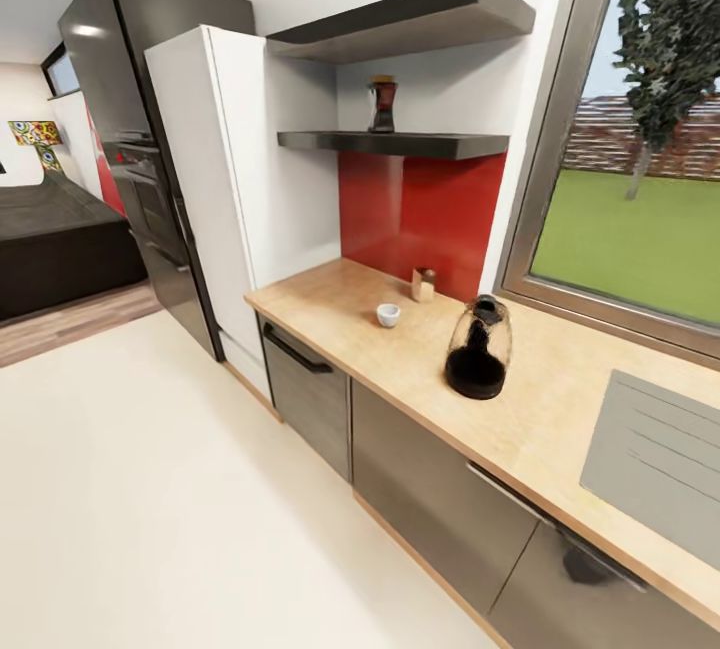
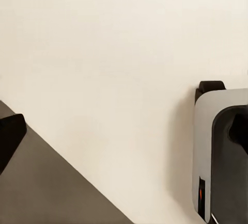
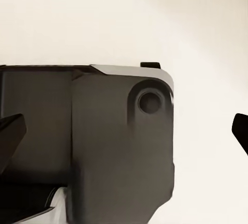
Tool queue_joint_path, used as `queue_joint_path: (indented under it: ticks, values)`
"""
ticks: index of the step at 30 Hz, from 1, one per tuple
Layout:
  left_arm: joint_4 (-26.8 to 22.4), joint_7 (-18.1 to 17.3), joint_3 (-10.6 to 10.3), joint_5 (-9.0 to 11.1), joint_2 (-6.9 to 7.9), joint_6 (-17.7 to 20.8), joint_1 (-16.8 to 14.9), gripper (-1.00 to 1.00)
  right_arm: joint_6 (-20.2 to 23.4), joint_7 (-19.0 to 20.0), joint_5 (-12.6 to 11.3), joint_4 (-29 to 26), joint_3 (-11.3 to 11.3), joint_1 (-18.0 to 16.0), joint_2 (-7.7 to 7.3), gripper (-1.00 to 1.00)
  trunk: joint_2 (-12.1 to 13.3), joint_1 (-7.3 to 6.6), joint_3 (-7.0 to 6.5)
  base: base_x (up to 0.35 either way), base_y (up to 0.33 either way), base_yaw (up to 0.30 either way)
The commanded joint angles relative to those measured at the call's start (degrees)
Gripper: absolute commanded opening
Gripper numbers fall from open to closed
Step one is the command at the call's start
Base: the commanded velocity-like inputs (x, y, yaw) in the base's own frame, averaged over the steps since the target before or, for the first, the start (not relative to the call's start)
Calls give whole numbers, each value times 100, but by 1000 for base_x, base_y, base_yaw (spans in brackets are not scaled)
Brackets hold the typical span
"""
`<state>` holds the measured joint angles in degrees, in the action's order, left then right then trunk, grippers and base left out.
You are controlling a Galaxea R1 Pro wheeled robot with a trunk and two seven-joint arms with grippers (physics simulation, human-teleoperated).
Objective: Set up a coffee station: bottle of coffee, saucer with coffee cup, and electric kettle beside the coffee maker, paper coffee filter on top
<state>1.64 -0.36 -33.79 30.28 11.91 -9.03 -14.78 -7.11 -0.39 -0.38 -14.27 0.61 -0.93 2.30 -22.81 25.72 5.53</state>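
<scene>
The left gripper (image 2: 124,133) is released, its two dark fingertips set wide at the frame edges with nothing between them; under it lies pale matte floor (image 2: 113,53) and a grey and black part of the robot base (image 2: 222,157). The right gripper (image 3: 124,133) is likewise spread and bare, two black tips far apart, over the base's dark boxy shell (image 3: 103,146) with one round recess.

In the head view, the wooden counter (image 1: 560,409) runs along the wall under a window (image 1: 640,129), its light grain smooth, over grey cabinet fronts with dark bar handles. On it stand one rounded glass kettle (image 1: 478,347) with a black base and lid, one small white cup (image 1: 388,314), and one small tan and white item (image 1: 424,284) by the glossy red backsplash (image 1: 420,209); what it is I cannot tell. Cup and kettle are well apart. A grey ridged sink drainer (image 1: 655,464) is set in the counter near the kettle.

Two dark flat shelves (image 1: 400,141) hang above; the lower carries one dark coffee bottle (image 1: 382,105) with a reddish top. Beside them stands one tall white cabinet (image 1: 235,189), then a black fridge (image 1: 130,129)
</scene>
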Motion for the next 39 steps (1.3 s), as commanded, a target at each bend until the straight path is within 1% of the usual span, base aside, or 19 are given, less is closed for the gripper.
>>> queue_joint_path:
  ticks: [1,22,32,39]
  values:
    - [14,-2,-48,39,-3,-30,-7,100,-19,-4,-4,2,9,-4,-1,100,-11,6,12,293,220,0]
    - [12,-3,-48,39,-5,-37,-7,100,-10,4,-6,-14,-17,-4,-18,100,-11,6,12,283,235,0]
    - [12,-4,-48,37,-10,-39,-7,100,-10,4,-6,-14,-25,-4,-19,100,-11,6,12,241,267,-1]
    - [12,-2,-48,29,-40,-38,-7,100,-10,11,-6,-14,-25,-4,-19,100,-11,6,6,201,285,-150]
